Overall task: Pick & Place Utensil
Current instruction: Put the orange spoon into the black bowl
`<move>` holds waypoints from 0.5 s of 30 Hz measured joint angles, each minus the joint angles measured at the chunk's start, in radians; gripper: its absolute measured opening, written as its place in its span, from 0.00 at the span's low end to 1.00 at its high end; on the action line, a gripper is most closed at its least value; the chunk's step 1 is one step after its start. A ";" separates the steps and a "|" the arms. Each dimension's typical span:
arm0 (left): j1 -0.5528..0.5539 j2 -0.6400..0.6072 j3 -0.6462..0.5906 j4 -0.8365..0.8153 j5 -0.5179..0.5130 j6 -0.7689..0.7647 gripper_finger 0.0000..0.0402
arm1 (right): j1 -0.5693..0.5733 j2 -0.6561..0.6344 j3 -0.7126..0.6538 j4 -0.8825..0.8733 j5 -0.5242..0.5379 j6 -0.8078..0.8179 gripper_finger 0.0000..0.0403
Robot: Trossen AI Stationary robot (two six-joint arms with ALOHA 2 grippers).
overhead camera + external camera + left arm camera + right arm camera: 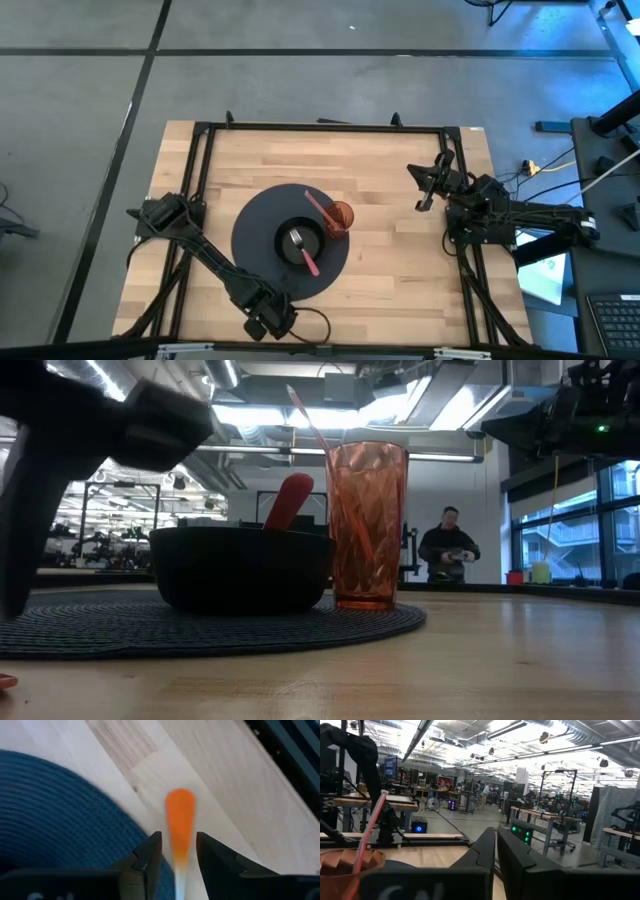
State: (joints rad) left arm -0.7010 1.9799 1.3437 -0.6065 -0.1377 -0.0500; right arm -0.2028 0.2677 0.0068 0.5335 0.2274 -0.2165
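- Orange utensil: lying on the bare wood of the table, just off the rim of the dark round mat, at about 6 o'clock from the mat's centre in the high view.
- In the left wrist view, set lengthwise in the gap of the left gripper, broad orange end reaching out past the fingertips, narrower pale neck running back between them.
- Left gripper: parted, one finger on each side of the utensil, a sliver of wood showing on both sides, so not clamped on it.
- Left arm: stretched from its base at 9 o'clock on the table towards 6 o'clock, wrist bent downward over the near edge, gripper pointing at the tabletop beside the mat.
- On the mat: black bowl near the centre, with a pink-handled utensil leaning out towards 5 o'clock.
- Orange tumbler touching or just beside the bowl at 2 o'clock, with a thin pink stick standing in it.
- Right gripper: at 3 o'clock, well apart from the mat, raised, fingers drawn almost together and holding nothing.
- A person standing far back in the room in the low view.
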 joint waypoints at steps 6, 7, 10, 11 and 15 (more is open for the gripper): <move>-0.004 0.030 0.000 0.017 0.028 -0.049 0.29 | 0.000 0.000 0.000 0.000 0.000 0.004 0.05; -0.004 0.031 0.000 0.020 0.027 -0.053 0.29 | 0.000 0.000 0.000 0.000 -0.001 0.007 0.05; -0.005 0.031 0.000 0.010 0.007 -0.069 0.30 | 0.000 0.000 0.000 0.000 -0.002 0.046 0.05; -0.005 0.031 0.000 0.003 -0.006 -0.075 0.30 | 0.000 0.000 0.000 0.000 -0.003 0.061 0.05; -0.005 0.031 0.000 -0.001 -0.018 -0.071 0.29 | 0.000 0.000 0.000 0.000 -0.003 0.091 0.05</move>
State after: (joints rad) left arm -0.7060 2.0109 1.3437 -0.6074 -0.1555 -0.1213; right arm -0.2025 0.2676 0.0067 0.5331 0.2249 -0.1260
